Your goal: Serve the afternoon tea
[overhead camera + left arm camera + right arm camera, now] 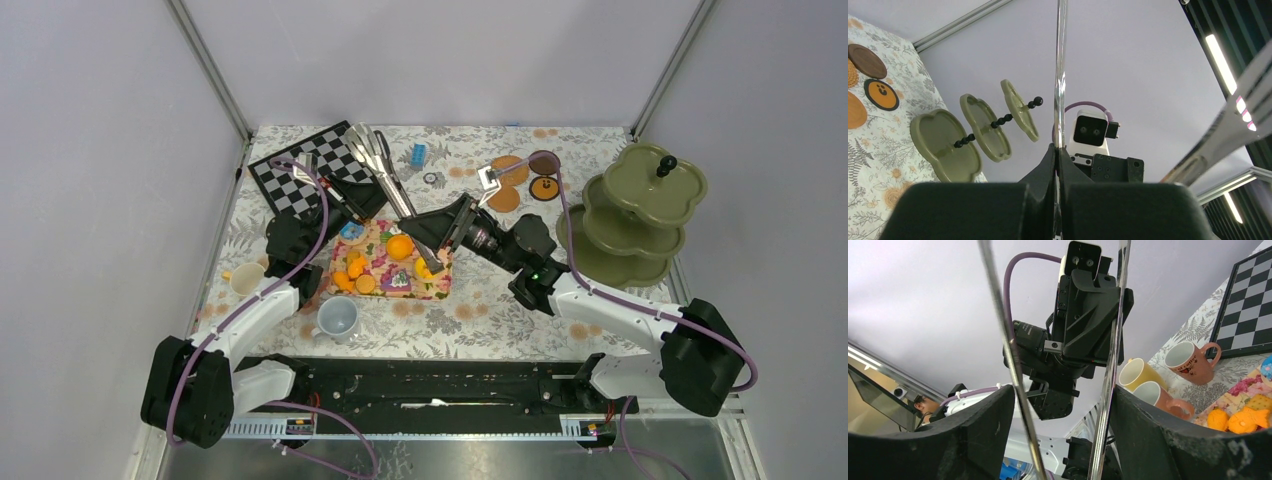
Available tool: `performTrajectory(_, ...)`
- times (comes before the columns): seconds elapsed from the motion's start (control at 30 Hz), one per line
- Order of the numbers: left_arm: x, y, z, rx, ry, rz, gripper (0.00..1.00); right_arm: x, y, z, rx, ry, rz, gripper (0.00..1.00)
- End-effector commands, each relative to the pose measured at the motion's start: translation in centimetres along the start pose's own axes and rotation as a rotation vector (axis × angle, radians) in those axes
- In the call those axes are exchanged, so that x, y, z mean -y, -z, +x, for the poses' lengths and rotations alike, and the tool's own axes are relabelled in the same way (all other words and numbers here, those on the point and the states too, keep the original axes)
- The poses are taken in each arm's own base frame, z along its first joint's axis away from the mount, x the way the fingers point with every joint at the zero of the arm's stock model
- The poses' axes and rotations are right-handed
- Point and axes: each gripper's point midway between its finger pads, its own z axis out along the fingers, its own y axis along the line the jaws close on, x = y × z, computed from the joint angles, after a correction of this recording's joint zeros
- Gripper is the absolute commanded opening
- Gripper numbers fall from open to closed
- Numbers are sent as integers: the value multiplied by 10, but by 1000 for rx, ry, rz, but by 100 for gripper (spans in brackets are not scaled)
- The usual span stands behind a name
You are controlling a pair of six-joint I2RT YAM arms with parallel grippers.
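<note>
Your left fingers [1040,172] are pinched fully shut on one thin arm of the metal tongs [385,170]; the other arm hangs free off to the side in that wrist view. At the left you have a cream mug [245,278] and a grey-blue mug [338,318], both standing straight on the bench [480,310] with no coaster under either; the orange and yellow pastries [400,246] lie on the floral mat [400,281] just right of them. Your right fingers [1158,440] stand wide astride both arms of the tongs, each arm right at a finger's inner face; whether they press yet, I cannot tell. Further right, the coasters [505,198] sit bunched together, and the green tiered stand [630,195] shows bare tiers; by my reading nothing is served yet, and every pastry, mug and coaster is left to place.
</note>
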Motion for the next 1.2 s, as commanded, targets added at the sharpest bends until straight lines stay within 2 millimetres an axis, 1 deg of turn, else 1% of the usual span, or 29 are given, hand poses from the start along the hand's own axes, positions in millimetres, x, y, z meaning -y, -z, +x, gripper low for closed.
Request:
performTrajectory(0.0, 11, 0, -2, 25, -27, 46, 0, -33, -2, -26, 109, 22, -109, 74)
performTrajectory(0.17, 5, 1, -1, 28, -15, 25, 1, -32, -2, -27, 119, 15, -105, 71)
performTrajectory(0.23, 2, 2, 0, 28, -11, 18, 11, -31, -2, -27, 123, 12, -104, 71)
performTrajectory(0.5, -10, 8, 0, 44, -53, -54, 42, -24, 1, -30, 151, 8, -74, 67)
performTrajectory(0.63, -10, 9, -2, 42, -98, -87, 47, -20, 1, -28, 149, 6, -63, 66)
performTrajectory(0.73, -18, 11, 0, 27, -118, -141, 59, -18, 1, -28, 149, 7, -53, 65)
performTrajectory(0.77, -22, 14, 1, 26, -124, -160, 60, -16, 2, -28, 152, 10, -43, 65)
performTrajectory(0.83, -29, 18, 1, 31, -129, -198, 65, -13, 3, -29, 158, 14, -20, 62)
performTrajectory(0.87, -30, 20, 2, 34, -131, -200, 68, -11, 3, -30, 160, 12, -13, 61)
performTrajectory(0.97, -26, 21, 5, 19, -135, -180, 71, -10, 2, -27, 149, 6, -11, 60)
performTrajectory(1.07, -22, 19, 5, 9, -132, -164, 78, -9, 3, -24, 140, -10, -10, 60)
performTrajectory(1.17, -18, 15, 5, 7, -116, -136, 79, -14, 4, -23, 128, -29, -31, 59)
